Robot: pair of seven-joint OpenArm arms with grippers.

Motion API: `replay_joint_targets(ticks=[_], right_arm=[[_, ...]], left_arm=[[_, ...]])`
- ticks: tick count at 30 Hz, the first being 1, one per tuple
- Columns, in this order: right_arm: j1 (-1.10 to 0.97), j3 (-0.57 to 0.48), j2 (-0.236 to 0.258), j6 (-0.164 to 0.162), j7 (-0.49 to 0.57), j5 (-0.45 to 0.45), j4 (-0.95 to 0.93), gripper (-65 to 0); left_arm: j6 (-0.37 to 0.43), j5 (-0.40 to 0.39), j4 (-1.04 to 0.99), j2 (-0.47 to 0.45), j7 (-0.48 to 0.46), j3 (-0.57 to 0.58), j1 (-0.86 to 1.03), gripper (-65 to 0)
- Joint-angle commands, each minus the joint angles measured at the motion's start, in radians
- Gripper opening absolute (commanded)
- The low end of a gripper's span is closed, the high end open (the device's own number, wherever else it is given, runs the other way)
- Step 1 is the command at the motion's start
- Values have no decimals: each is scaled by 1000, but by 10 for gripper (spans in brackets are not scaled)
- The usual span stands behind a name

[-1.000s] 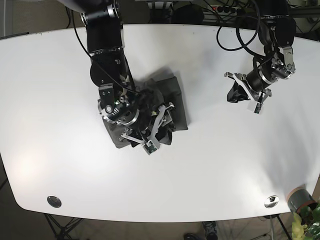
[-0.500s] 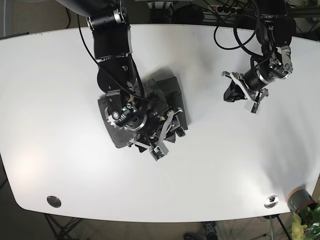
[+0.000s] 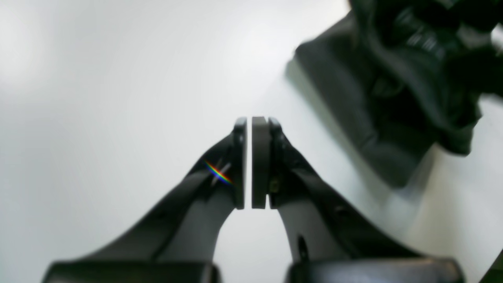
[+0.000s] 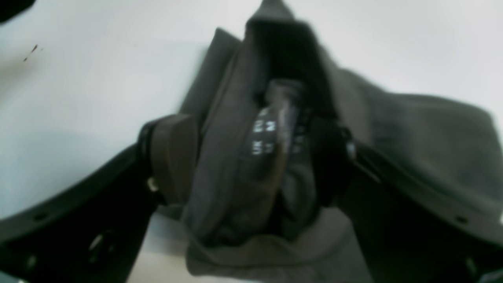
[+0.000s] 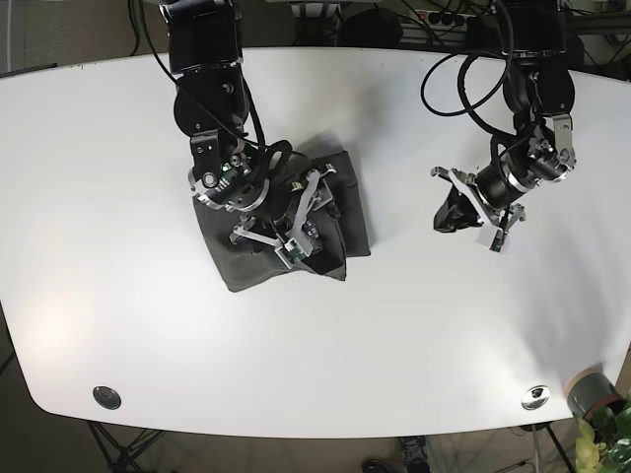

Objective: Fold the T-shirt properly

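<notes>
White table [image 5: 414,325], dark floor [image 5: 59,34].

Desk [image 5: 414,325]: bare between T-shirt [image 5: 340,212] and left claw [image 5: 463,209]; right claw [image 5: 296,219] occupies the shirt's top.

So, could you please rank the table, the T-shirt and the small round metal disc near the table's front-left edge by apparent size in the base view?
1. Table, largest.
2. T-shirt.
3. Metal disc, smallest.

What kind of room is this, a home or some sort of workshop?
Likely a robotics lab, not a home. Two robot arms work over a bare white table holding only a dark T-shirt, cables trail behind, and the table stands on tripod-like legs.
</notes>
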Motion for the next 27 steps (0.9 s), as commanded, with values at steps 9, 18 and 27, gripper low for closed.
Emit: replay_joint_targets(ticks=[9, 18, 27], right_arm=[[17, -2, -6, 4, 149, 19, -147, -450], [14, -3, -11, 4, 142, 19, -120, -620], [-7, -5, -42, 9, 90, 20, -23, -620]], left_arm=[[103, -11, -86, 70, -16, 155, -57, -529], [114, 27, -298, 172, -27, 204, -160, -526], [113, 105, -327, 214, -42, 204, -175, -525]])
